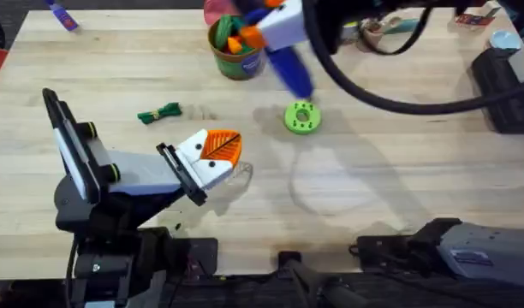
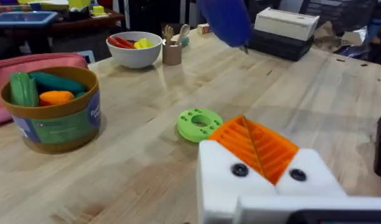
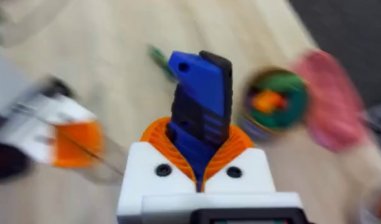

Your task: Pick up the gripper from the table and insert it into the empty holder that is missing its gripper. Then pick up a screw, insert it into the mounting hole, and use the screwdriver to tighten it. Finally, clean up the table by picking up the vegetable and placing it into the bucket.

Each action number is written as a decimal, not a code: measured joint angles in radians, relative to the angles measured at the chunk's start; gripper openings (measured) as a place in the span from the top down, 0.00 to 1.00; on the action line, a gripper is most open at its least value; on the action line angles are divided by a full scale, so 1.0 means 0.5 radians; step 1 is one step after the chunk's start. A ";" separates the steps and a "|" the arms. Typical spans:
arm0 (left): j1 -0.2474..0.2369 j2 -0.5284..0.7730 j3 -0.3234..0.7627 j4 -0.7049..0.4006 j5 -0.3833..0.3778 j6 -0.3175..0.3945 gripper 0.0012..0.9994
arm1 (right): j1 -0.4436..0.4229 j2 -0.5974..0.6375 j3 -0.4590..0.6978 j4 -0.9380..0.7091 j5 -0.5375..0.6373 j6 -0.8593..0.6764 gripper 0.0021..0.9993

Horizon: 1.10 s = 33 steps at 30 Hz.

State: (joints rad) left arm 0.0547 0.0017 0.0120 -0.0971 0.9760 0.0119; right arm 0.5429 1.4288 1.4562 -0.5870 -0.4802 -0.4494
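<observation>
My right gripper (image 3: 200, 165): 2 fingers clamped on screwdriver (image 3: 200, 115), held high above table (image 1: 399, 162), tip down, I judge so it can meet screw from above. My left gripper (image 1: 217, 152): pads pressed together, nothing between them, resting low near table middle. Green disc (image 1: 301, 118) just beyond it. Vegetable (image 1: 159, 112) lies on wood, apart from left gripper, not yet in bucket (image 1: 236, 51). Bucket already holds other toys.

Overhead view: looks down and forward across the whole tabletop (image 1: 373, 197). Left wrist view: low, close, facing along the tabletop past the green disc (image 2: 199, 124). Right wrist view: raised, facing downward. All share the bucket (image 1: 235, 53).
</observation>
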 joint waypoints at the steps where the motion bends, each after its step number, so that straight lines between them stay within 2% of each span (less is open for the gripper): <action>1: 0.000 0.000 0.000 0.000 0.000 0.000 1.00 | -0.025 -0.001 0.013 -0.048 0.097 -0.082 0.98; 6: 0.000 0.000 0.000 0.000 0.000 -0.001 1.00 | -0.164 0.002 0.022 -0.376 0.533 -0.540 0.98; 11: 0.000 0.000 0.000 0.000 0.000 0.000 1.00 | -0.294 0.083 0.024 -0.725 0.811 -1.005 0.98; 14: 0.000 0.000 0.000 0.000 -0.001 0.000 1.00 | -0.358 0.188 0.024 -0.774 0.956 -1.180 0.98; 26: 0.000 0.000 0.000 0.000 -0.002 -0.001 1.00 | -0.671 0.761 0.025 -0.763 1.489 -1.367 0.98; 33: 0.000 0.000 0.000 0.000 -0.002 0.000 1.00 | -0.718 1.021 0.025 -0.709 1.557 -1.372 0.98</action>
State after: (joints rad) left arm 0.0547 0.0017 0.0120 -0.0971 0.9752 0.0118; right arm 0.1841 1.9391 1.4689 -0.9416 0.2982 -1.1355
